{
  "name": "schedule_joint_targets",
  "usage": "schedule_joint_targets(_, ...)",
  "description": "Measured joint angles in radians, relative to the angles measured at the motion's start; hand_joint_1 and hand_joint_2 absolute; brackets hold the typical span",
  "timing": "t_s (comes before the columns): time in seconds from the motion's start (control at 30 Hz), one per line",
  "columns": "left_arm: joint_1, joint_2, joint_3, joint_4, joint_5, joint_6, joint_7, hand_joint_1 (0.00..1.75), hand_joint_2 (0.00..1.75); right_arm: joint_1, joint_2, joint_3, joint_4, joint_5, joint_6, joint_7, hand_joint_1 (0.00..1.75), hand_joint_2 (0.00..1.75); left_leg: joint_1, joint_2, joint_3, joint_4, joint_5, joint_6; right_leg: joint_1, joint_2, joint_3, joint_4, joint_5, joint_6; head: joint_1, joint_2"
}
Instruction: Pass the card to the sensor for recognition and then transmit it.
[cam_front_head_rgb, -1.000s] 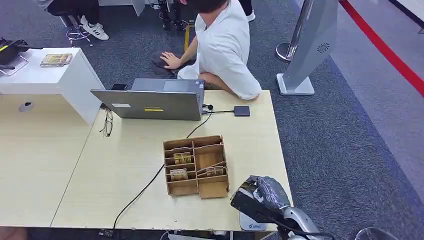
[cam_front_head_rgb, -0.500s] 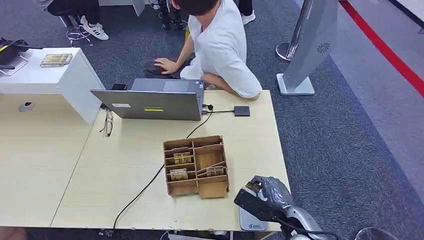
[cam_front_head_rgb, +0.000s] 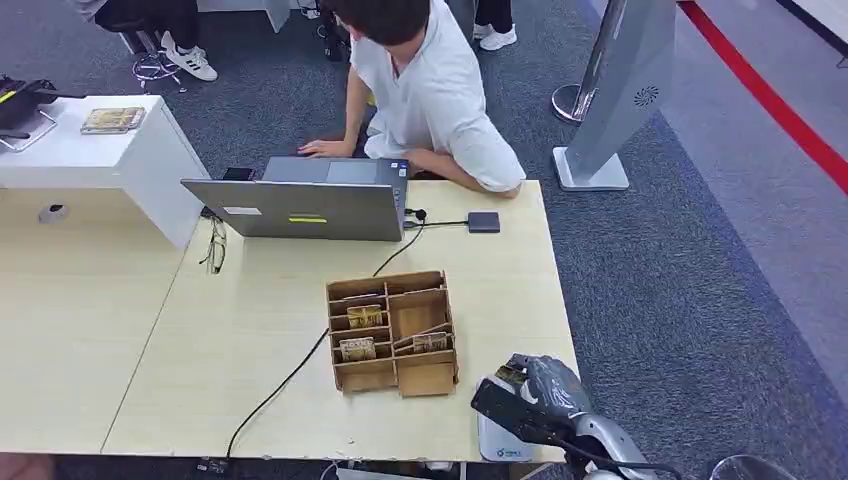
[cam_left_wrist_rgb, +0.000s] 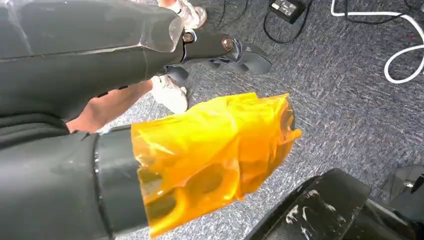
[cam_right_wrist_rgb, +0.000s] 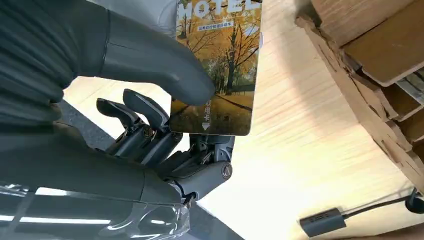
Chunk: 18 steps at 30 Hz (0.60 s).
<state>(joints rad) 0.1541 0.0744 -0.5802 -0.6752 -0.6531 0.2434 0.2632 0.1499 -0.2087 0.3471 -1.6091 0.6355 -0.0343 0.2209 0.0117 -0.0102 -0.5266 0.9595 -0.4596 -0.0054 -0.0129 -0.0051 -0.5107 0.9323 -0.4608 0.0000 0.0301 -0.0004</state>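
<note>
So my right robot hand (cam_front_head_rgb: 535, 398) is pinching the card (cam_right_wrist_rgb: 217, 65) between the thick thumb and the darker fingers (cam_right_wrist_rgb: 145, 112), autumn-tree print facing the wrist camera with "MOTEL" across one end. The robot hand hangs right over the white sensor (cam_front_head_rgb: 497, 441) pad sitting at the near edge of the counter (cam_front_head_rgb: 200, 340); can't tell if the card actually touches it. Just beside the robot hand, further in on the counter, is the wooden organizer box (cam_front_head_rgb: 392, 330) with a few more cards standing in its compartments. A black cable (cam_front_head_rgb: 285, 380) snakes past the box toward the laptop (cam_front_head_rgb: 300, 205) at the far side, where a small dark adapter (cam_front_head_rgb: 483, 222) lies too, and a pair of glasses (cam_front_head_rgb: 215, 248) next to the laptop. A person in a white shirt (cam_front_head_rgb: 435, 90) is crouched behind the laptop. My left robot hand (cam_left_wrist_rgb: 210, 160) hangs down over grey carpet, wrapped in orange film, so I can't tell how its fingers lie.
</note>
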Motion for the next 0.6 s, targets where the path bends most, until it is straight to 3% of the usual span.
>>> schedule_joint_targets(0.6,0.000,0.000,0.000,0.000,0.010,0.003,0.009,0.00,0.00,0.002,-0.006,0.000,0.000,0.014,0.004,0.016,1.75,1.75,0.000,0.000,0.000,0.000,0.000,0.000,0.000,0.000,0.000,0.000,0.000,0.000,0.000,0.000)
